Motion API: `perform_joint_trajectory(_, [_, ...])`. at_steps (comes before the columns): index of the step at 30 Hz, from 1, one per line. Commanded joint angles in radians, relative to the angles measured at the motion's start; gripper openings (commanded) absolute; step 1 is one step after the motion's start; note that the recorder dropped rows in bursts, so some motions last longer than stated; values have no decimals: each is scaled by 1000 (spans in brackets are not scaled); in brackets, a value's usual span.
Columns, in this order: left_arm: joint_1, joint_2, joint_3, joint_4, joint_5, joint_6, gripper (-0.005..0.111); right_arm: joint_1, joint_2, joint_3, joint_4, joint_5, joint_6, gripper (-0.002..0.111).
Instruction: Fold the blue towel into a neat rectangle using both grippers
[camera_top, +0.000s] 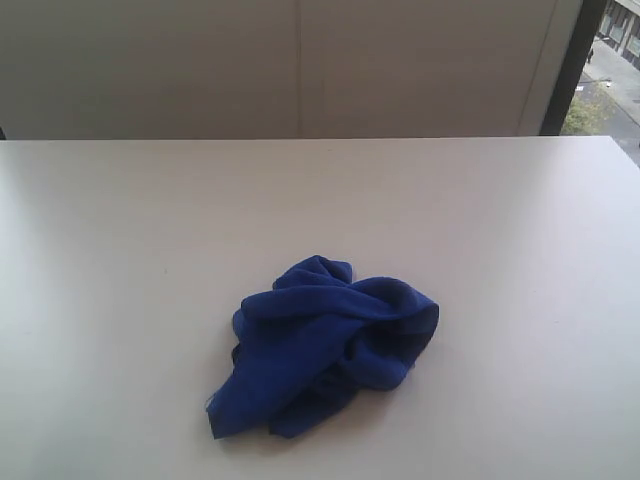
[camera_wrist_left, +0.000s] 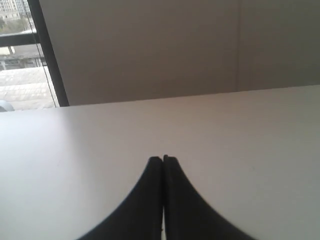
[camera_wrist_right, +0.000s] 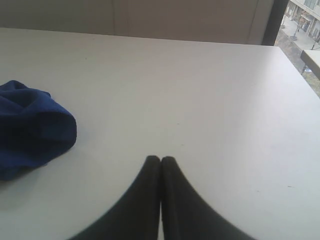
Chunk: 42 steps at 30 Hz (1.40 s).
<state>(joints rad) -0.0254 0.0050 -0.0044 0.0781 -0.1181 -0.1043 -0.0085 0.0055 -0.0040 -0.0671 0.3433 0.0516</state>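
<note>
The left gripper is closed up tight, its two black fingers pressed flat against each other along their whole visible length, with only a hairline seam between them. The right gripper sits the same way: both fingers meet tip to tip, their outer edges curving wider toward the wrist.

The towel lies in a heap on the worktop, midway across, toward the near edge. My right claw hovers apart from it. A wall stands behind the worktop.
</note>
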Motion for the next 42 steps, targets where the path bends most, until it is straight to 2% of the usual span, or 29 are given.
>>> perform_joint_trajectory(1, [1,-5,4,1,-110,-103,0,2,-5,4,-8,-6,3,0])
perform_joint_trajectory(7, [1,-5,4,1,-231,-354,0,2,-5,4,-8,-6,3,0])
perform_joint_trajectory(10, [1,-5,4,1,-279,-355,0,2,-5,4,-8,-6,3,0])
perform_joint_trajectory(16, [1,50,-33,6,-254,-364,0,2,-5,4,-8,-8,3,0])
perform_joint_trajectory(24, [1,199,-142,79,-77,-371,0,2,-5,4,-8,-8,3,0])
perform_joint_trajectory(32, [-7,441,-282,140,106,-371,0,2,-5,4,-8,-8,3,0])
perform_joint_trajectory(39, [-140,627,-450,123,355,-240,0,2,-5,4,-8,-8,3,0])
perform_joint_trajectory(42, [-207,707,-543,59,512,-113,0,2,-5,4,-8,-8,3,0])
